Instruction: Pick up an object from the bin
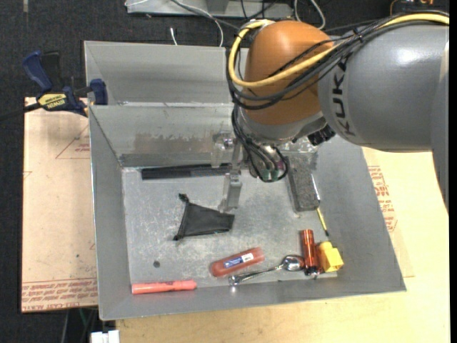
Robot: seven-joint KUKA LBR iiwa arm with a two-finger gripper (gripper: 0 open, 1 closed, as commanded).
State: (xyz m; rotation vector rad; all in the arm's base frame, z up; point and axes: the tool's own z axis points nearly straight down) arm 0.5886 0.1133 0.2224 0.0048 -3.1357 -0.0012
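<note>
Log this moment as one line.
claw open, empty | next to black triangular scrap | spoon, orange tube untouched

Grey bin (146, 238) with black cloth (203, 222), spoon (265, 271)

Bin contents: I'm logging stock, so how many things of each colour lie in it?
Black: 2, bar, triangular scrap
Red or orange: 3, pen, tube, cylinder
Silver: 1, spoon
Yellow: 2, block, thin stick
Grey: 1, block
Total: at least 9

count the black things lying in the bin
2. A long black bar lies along the back of the bin, left of centre; a black triangular scrap lies mid-floor. The arm covers part of the back right, so another may be hidden.
</note>
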